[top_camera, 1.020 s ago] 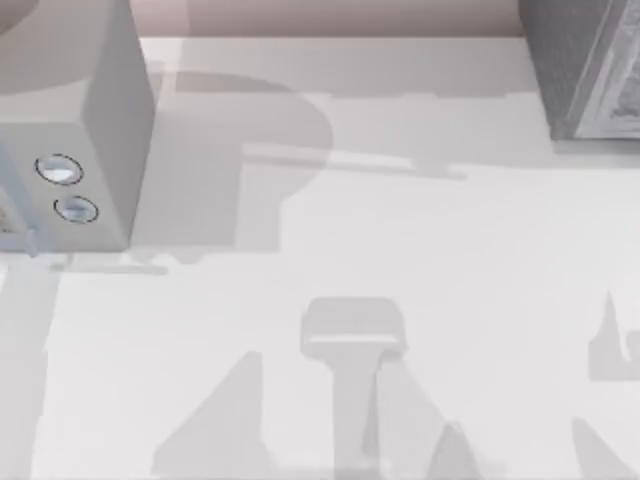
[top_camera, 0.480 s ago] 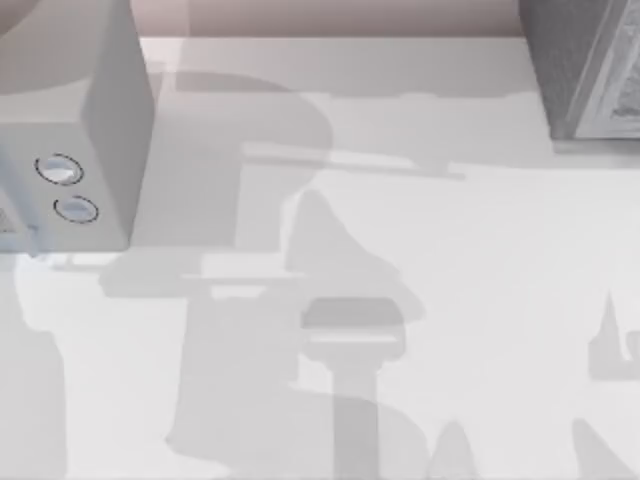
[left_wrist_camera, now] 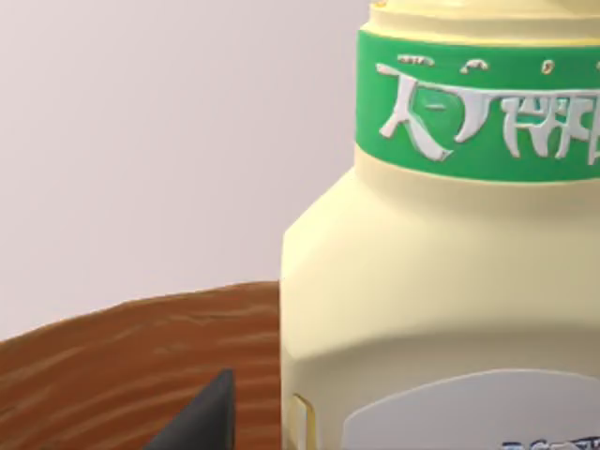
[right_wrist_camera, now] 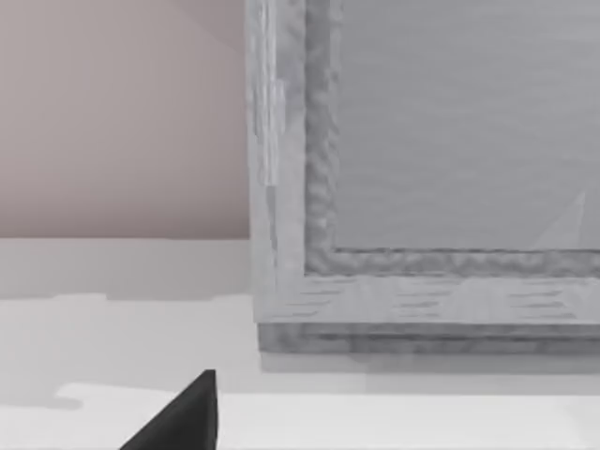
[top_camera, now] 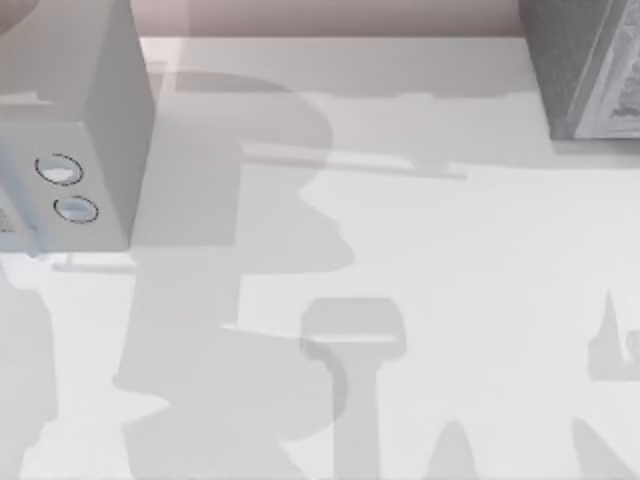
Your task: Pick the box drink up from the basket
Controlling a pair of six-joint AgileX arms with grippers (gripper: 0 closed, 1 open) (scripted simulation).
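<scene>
Left claw close at the box drink in the basket

The box drink point(left_wrist_camera: 441, 281) stands just beside the brown basket point(left_wrist_camera: 112, 366) rim. It looks light, stiff and smooth; take it at the flat body, below the green band. Whether the left claw is spread, I cannot tell.

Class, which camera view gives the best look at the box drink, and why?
The left wrist view: the box drink is close up, with its pale yellow body and green label band, before a brown woven rim. The top and right wrist views add nothing about it.
</scene>
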